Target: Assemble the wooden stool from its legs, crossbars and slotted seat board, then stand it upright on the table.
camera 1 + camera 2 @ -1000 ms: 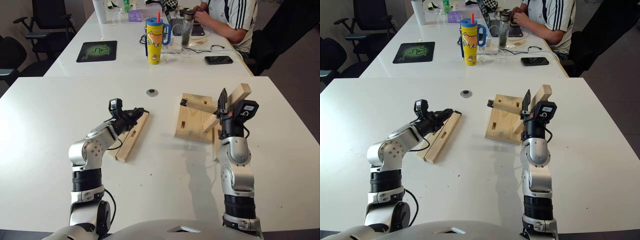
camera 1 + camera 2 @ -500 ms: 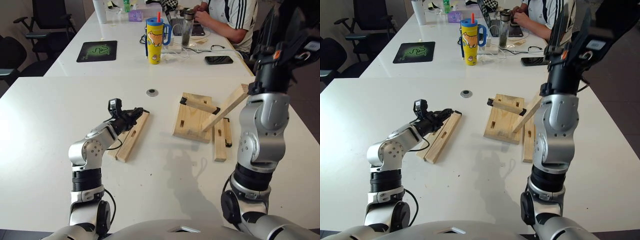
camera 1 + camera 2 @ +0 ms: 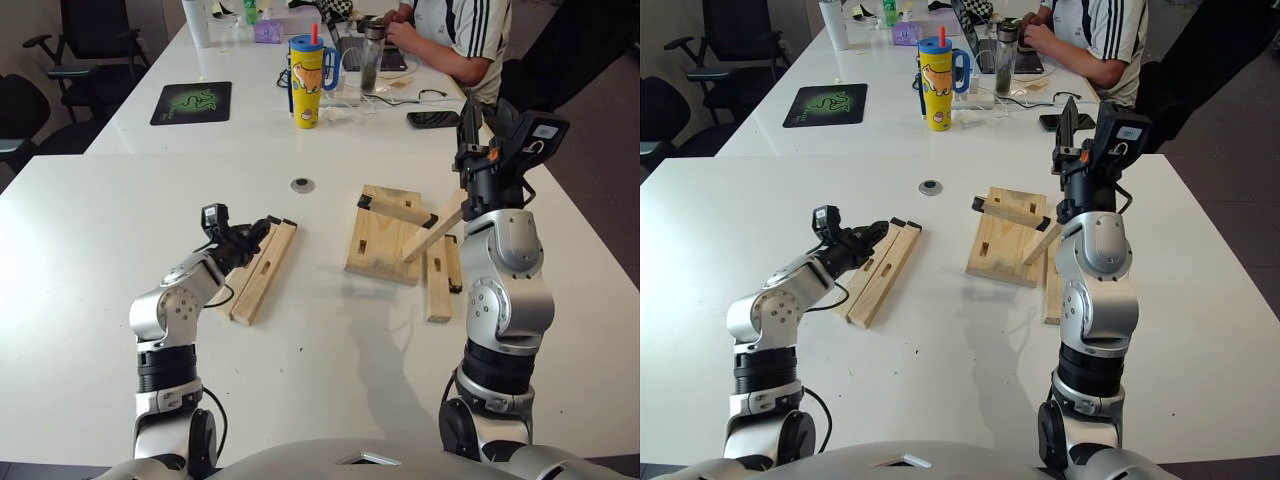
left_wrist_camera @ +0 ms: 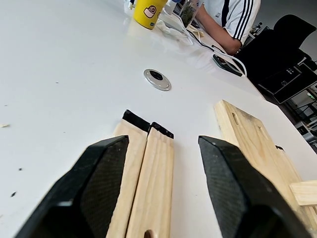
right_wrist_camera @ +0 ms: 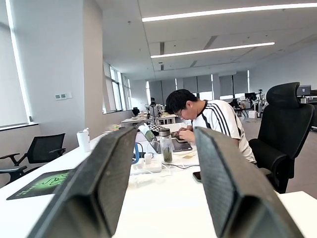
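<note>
**Worktop.** The white worktop [image 3: 100, 230] carries all the stool parts, unassembled. A round metal cable grommet [image 3: 302, 185] sits in it towards the far side, between the two groups of parts.

**Left side.** A pair of wooden legs [image 3: 262, 272] lies flat, side by side and touching along their length. Each has a black cap at its far end, and a slot shows in the nearer one. The left pincer [image 3: 266, 226] sits low over the far end of this pair. Its fingers are spread wide apart. In the left wrist view, one finger [image 4: 99, 188] overlaps the outer leg and the other stands off to the side over bare worktop. It grips nothing. Whether a finger touches the wood cannot be told.

**Centre.** The slotted seat board [image 3: 378, 245] lies flat. A black-capped bar [image 3: 398, 209] rests across its far portion. A leaning bar [image 3: 435, 228] is tilted, its low end on the board's right edge and its high end pointing to the right. Two flat bars [image 3: 440, 280] lie together on the worktop just beside the board's right edge.

**Right side.** The right arm stands upright to the right of the board. The right pincer [image 3: 485, 118] is raised well above the parts and points upward. Its fingers are parted and empty.

**Background.** A yellow mug [image 3: 309, 82] and a black-and-green mat [image 3: 191, 102] sit on the next table.
</note>
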`<state>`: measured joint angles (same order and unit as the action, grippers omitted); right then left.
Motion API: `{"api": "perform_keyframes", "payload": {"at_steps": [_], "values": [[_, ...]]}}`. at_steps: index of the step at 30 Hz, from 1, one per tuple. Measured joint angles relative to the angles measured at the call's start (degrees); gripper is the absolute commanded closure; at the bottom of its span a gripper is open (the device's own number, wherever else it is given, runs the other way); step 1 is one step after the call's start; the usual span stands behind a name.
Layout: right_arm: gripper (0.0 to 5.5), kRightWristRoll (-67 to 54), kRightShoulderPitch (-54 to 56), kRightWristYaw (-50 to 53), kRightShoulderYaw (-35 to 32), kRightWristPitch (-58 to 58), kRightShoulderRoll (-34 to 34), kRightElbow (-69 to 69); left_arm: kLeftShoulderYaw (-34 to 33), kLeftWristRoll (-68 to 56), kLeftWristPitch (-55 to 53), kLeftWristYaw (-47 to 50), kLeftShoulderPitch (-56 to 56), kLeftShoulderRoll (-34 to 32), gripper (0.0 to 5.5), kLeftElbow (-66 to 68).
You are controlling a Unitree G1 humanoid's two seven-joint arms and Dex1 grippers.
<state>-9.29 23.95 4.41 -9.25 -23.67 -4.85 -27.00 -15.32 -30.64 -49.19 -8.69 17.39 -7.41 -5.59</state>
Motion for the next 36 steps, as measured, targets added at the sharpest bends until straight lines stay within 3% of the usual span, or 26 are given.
{"api": "perform_keyframes", "payload": {"at_steps": [6,9,14,19,25,36], "values": [[3.34,5.0,13.1,2.8,-2.2,4.0,-5.2,-4.4,-1.2,0.5,2.2,-0.1,-0.6,-1.5,2.89,0.0],[3.34,5.7,16.8,4.4,-6.4,4.1,-7.6,-2.4,-1.1,1.5,3.0,-0.6,-2.0,-3.2,2.89,0.0],[3.34,5.5,10.5,4.8,-11.8,3.7,-7.9,7.5,1.7,2.3,2.7,-3.9,-5.6,-7.0,2.89,-1.6],[3.32,6.7,3.4,2.7,-14.9,11.0,-12.4,21.5,5.9,4.6,2.2,-6.9,-9.7,-10.4,2.32,-2.7],[3.32,8.0,-5.6,-0.8,-11.7,16.9,-12.6,29.9,9.7,7.8,2.5,-9.8,-12.8,-14.1,2.32,-4.0],[3.32,8.3,-7.9,-1.4,-8.4,18.9,-11.5,29.6,13.1,12.7,4.8,-12.5,-13.8,-17.3,2.32,-3.2]]}}
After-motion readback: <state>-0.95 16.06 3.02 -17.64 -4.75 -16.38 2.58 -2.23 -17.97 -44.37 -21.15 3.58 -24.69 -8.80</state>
